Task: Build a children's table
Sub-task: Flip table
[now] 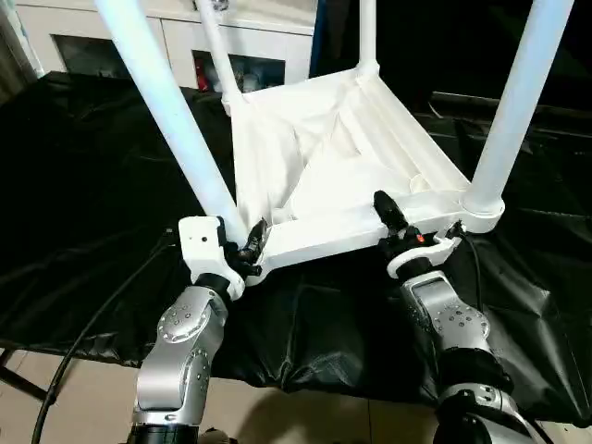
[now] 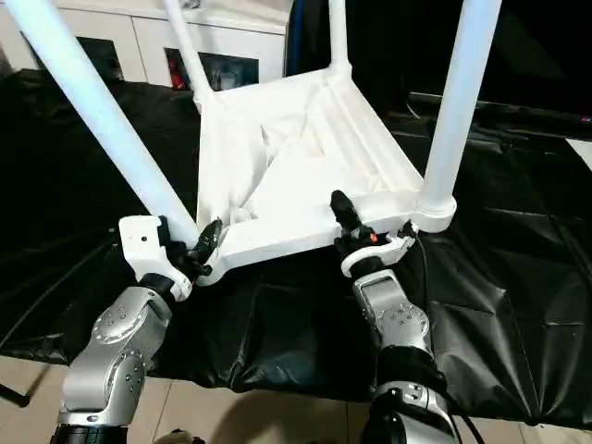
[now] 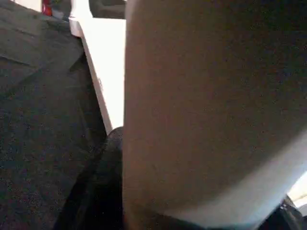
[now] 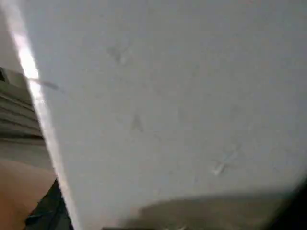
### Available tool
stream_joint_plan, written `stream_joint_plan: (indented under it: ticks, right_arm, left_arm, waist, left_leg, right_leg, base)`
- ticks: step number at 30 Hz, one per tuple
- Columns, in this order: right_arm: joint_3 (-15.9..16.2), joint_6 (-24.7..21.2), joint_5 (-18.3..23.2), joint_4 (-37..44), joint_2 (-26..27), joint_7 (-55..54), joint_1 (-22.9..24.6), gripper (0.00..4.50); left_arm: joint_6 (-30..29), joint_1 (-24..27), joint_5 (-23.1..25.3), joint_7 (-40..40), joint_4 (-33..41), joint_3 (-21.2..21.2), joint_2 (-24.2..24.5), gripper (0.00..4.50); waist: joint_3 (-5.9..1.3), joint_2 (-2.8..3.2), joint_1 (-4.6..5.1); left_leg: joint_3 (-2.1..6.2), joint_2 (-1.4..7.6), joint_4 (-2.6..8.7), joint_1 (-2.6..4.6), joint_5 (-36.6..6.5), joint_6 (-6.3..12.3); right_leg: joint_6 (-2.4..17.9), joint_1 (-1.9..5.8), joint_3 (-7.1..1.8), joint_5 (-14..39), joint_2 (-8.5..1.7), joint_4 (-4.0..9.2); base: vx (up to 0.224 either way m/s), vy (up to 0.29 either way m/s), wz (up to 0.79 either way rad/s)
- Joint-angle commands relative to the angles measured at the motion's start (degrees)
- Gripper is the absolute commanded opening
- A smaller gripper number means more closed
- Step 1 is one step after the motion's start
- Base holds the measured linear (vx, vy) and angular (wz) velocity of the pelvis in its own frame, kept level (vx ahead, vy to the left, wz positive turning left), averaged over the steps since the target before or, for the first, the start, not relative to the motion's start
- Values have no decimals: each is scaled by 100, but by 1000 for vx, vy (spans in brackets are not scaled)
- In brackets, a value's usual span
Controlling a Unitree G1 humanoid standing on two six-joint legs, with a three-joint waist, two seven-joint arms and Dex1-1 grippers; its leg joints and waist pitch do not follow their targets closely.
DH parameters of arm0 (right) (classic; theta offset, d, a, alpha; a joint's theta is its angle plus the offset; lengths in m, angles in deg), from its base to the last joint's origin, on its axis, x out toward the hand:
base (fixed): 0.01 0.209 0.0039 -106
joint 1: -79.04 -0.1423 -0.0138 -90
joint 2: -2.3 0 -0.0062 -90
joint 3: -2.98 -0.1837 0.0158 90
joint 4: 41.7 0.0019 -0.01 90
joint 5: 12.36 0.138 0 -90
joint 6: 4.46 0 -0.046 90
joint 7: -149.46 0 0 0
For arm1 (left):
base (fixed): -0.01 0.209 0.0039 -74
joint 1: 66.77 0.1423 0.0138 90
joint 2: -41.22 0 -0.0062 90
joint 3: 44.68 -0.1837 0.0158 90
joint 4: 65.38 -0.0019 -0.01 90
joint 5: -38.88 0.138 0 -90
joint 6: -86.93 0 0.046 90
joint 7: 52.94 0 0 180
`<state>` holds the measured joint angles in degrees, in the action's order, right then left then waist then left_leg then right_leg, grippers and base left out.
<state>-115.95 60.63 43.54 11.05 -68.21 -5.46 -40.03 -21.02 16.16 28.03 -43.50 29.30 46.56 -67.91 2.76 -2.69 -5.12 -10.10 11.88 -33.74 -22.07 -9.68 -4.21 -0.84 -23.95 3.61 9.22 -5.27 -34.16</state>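
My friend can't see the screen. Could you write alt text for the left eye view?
An upside-down white children's table, four legs pointing up, lies on a black cloth. The robot's left gripper and right gripper grip its near edge.

All four legs (image 1: 162,102) of the children's table (image 1: 333,176) run off the top edge, so you can't see their ends. The left gripper (image 1: 252,242) hides its corner socket.

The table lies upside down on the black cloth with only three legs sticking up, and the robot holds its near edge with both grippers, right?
Not quite: the table has four legs up, not three, one at each corner, as the left eye view shows. The rest holds: it lies upside down on the black cloth, the left gripper and right gripper at its near edge.
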Motion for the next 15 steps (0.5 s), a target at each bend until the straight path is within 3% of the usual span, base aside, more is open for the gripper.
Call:
stream_joint_plan:
  ticks: [1,4,5,9,11,15]
  right_arm:
    - [-42,-36,21,-32,-86,-51,-156,279]
    - [-50,-6,-32,-62,-102,-67,-160,250]
    - [-64,27,-78,-76,-109,-63,-166,236]
    - [13,347,-379,-52,-190,-132,-156,208]
    - [-53,519,-429,55,-271,-269,-175,203]
    - [-138,534,-369,277,-348,-350,-174,202]
  left_arm:
    - [-12,-1,-325,118,121,-113,-247,213]
    - [19,-3,-354,146,113,-95,-245,213]
    - [3,-4,-431,191,111,-64,-253,269]
    - [-36,6,-480,264,144,-8,-160,296]
    - [-146,66,-557,444,269,36,36,319]
    - [-300,257,-496,679,418,36,405,335]
  waist:
    - [-389,-64,-38]
    - [-387,-73,-44]
    - [-386,-74,-43]
    - [-393,-48,-56]
    - [-403,-68,-53]
    - [-392,-28,-63]
  left_leg:
    - [-28,108,404,57,-978,80]
    - [-30,107,400,53,-949,102]
    - [-29,106,400,52,-957,97]
    - [-35,112,396,74,-951,5]
    - [-34,110,388,63,-916,44]
    - [-46,108,378,86,-810,124]
  right_leg:
    - [771,285,-171,1176,-229,340]
    - [788,291,-172,1176,-235,337]
    - [779,292,-172,1213,-236,340]
    - [851,269,-172,1183,-232,333]
    - [869,292,-169,1001,-224,304]
    - [874,277,-171,875,-207,292]
  base:
    - [0,0,0]
    - [0,0,0]
    - [0,0,0]
    - [0,0,0]
    - [0,0,0]
    - [0,0,0]
